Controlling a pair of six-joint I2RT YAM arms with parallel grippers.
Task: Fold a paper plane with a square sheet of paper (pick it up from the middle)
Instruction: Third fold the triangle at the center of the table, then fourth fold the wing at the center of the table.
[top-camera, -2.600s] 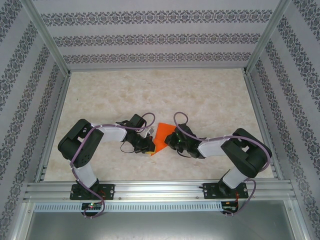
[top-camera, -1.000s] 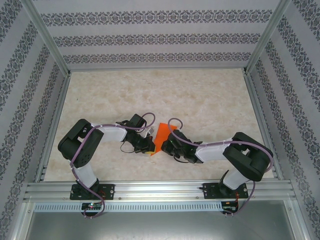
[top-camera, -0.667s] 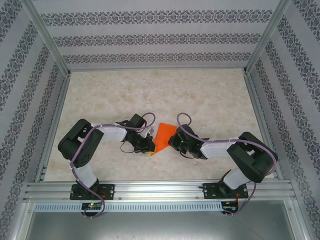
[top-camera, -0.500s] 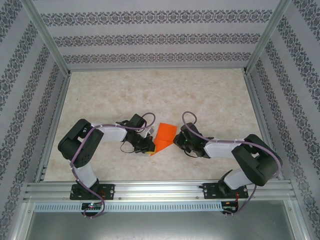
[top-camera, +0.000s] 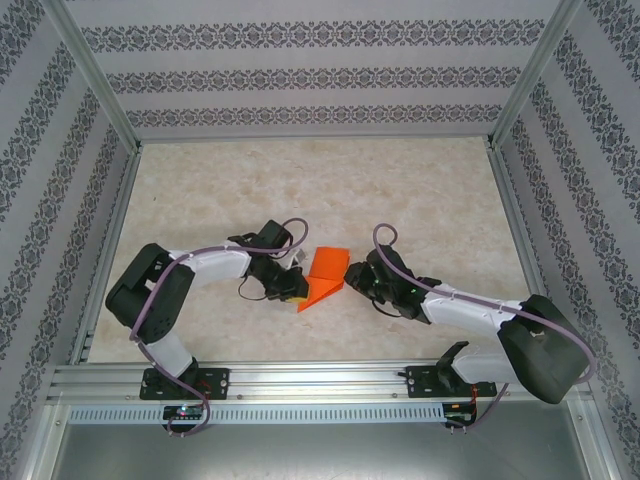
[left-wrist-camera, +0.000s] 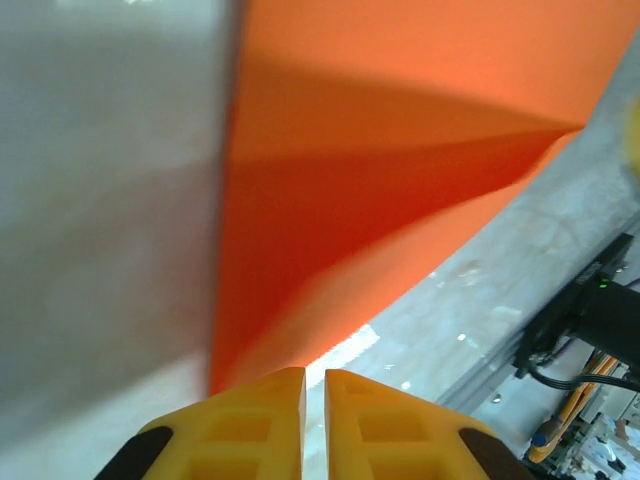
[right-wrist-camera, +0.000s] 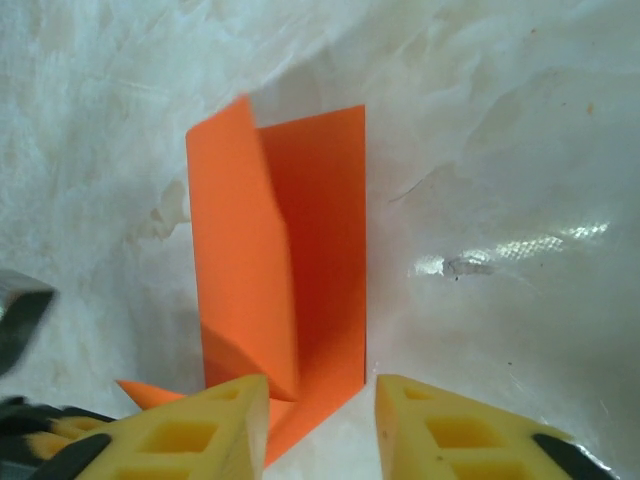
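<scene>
The square sheet of paper (top-camera: 325, 272) is bright orange and partly folded, lying near the table's middle with one flap raised. My left gripper (top-camera: 292, 287) sits at its left corner. In the left wrist view the yellow fingers (left-wrist-camera: 250, 420) stand almost together, with the sheet (left-wrist-camera: 380, 170) rising from their tips, but the left gripper (left-wrist-camera: 314, 385) is slightly open and has let go of the paper's corner. My right gripper (top-camera: 350, 275) is at the sheet's right edge. In the right wrist view the right gripper (right-wrist-camera: 320, 420) is open, and the upright folded flap (right-wrist-camera: 300, 260) stands just beyond the gap.
The pale marbled tabletop (top-camera: 300, 190) has free room behind and to both sides of the paper. An aluminium rail (top-camera: 320, 378) runs along the near edge. Patterned walls and metal posts (top-camera: 95, 80) enclose the table.
My right gripper has risen a little at the paper's right edge, and that arm is now higher and further out to the right. The left arm has shifted slightly, still at the paper's corner.
</scene>
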